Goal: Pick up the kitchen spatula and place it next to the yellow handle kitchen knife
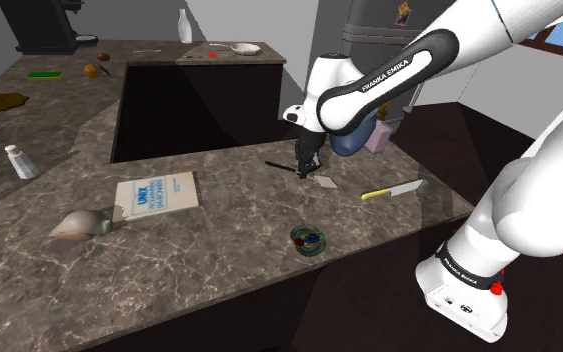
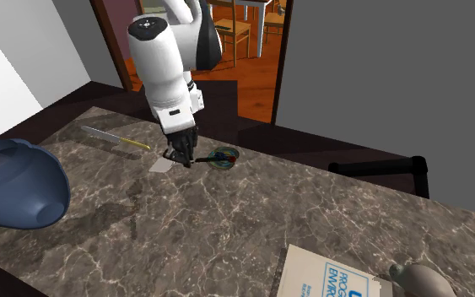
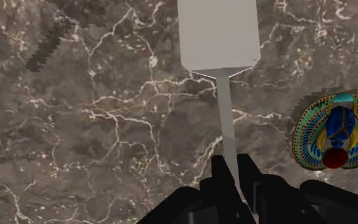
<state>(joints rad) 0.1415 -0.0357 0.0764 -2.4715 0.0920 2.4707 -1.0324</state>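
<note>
— Gripping check: gripper (image 3: 233,173) is clamped on the spatula (image 3: 219,35), with the fingers (image 3: 219,170) pinching the thin grey stem a little behind the blade.

— Where is it over the bench?

— Above the near stretch of the counter (image 1: 219,250), between a scarab ornament (image 1: 307,240) and the yellow-handled knife (image 1: 396,189). In the shoulder view the dark handle sticks out on the view's left of the hand and the pale blade points toward the knife. The blade is up in the air, well clear of the stone.

— How will it handle?

— My read: light and stiff, with a flat blade on a long lever. The stem is narrow and looks smooth, so it could swivel between the pads if swung fast. The hold is roughly mid-length, so balance should be fine. The thicker dark handle would give more bite, but the current pinch looks workable. Nothing fragile.

— Surface?

— Brown veined stone-look top, hard and flat. I'd expect the blade to skid on it rather than snag, so set it down gently. The knife is near and the ornament is close on the other side. Well apart: a white-and-blue booklet (image 1: 156,193), a shell (image 1: 79,224), a white shaker (image 1: 21,161). A big blue bowl (image 2: 12,181) sits on the second exterior view's left of the knife.

— Room?

— Grey walls. A doorway (image 2: 252,63) behind the arm opens onto a wood floor with chairs (image 2: 235,29).
</note>
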